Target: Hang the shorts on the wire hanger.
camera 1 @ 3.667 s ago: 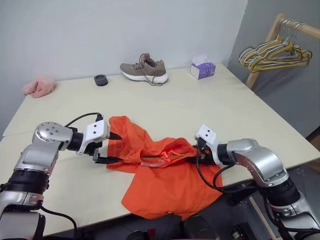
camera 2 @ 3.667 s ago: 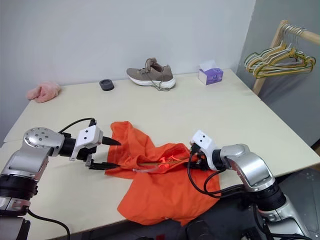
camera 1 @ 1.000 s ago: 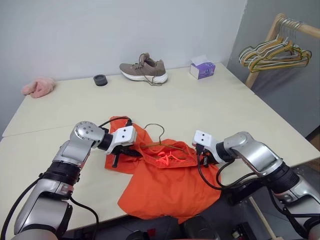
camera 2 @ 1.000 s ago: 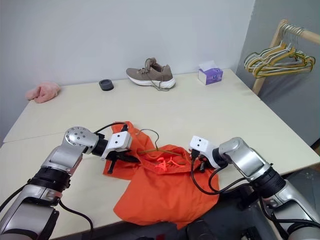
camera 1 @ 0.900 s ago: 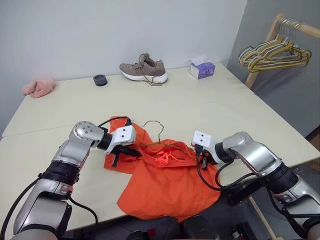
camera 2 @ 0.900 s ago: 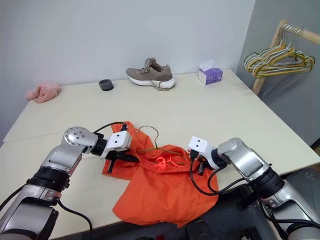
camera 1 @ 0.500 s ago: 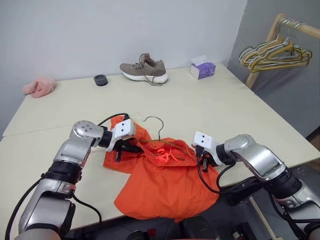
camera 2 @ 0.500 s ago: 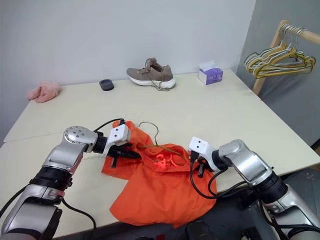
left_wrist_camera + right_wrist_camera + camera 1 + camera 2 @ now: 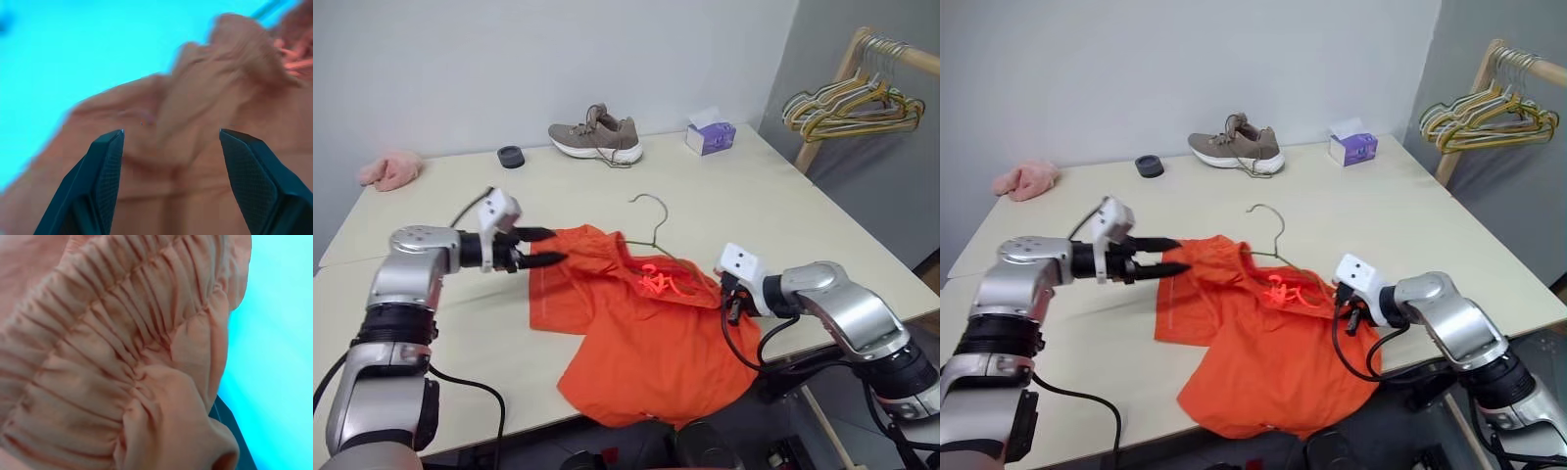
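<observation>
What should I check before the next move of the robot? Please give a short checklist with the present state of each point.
1. Left gripper free of the shorts: ok, fingers open beside the fabric edge.
2. Right gripper holding the waistband: ok, shut on gathered fabric.
3. Wire hanger hook free of fabric: ok, it sticks out above the waistband.
4. Hanger shoulders inside the shorts: cannot tell, hidden by fabric.
5. Shorts fully on the table: not ok, the lower part hangs over the near edge.
</observation>
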